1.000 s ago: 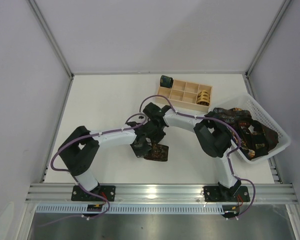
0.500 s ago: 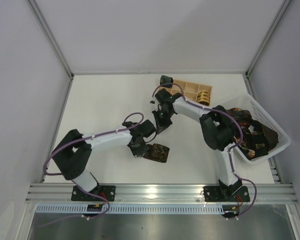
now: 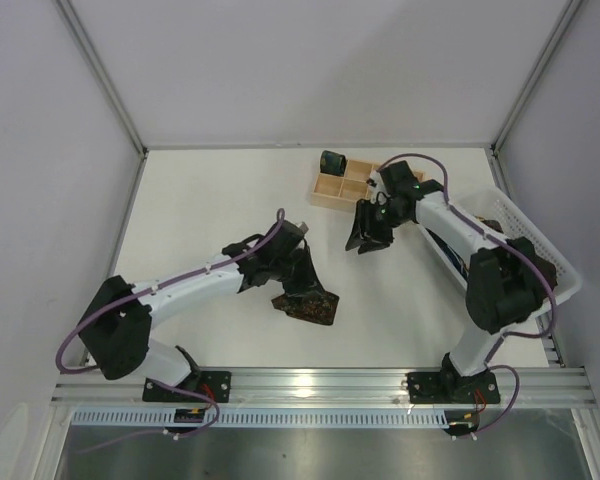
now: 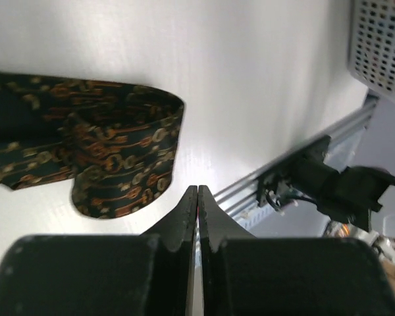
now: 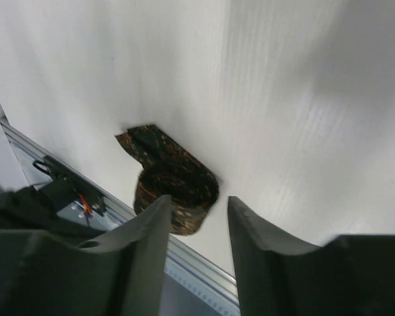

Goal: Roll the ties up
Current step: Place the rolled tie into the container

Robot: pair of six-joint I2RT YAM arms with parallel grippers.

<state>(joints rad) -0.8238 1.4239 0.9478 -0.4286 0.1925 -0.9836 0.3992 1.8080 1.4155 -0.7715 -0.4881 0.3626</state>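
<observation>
While the tie [image 3: 306, 306] sits loosely coiled on the counter [image 3: 210, 200], tail trailing and seemingly unfinished, the left claw [image 4: 197, 195] hovers beside it, clenched and empty; the right claw [image 5: 199, 205] is parted, empty.

A loosely coiled tie [image 3: 305, 303] is laid by the table's [image 3: 200, 220] near edge, about midway. A compartment tray [image 3: 325, 197] is set toward the far edge, with a small rolled tie [image 3: 331, 161] in its back-left compartment. A basket [image 3: 565, 275] is placed along the right edge.
</observation>
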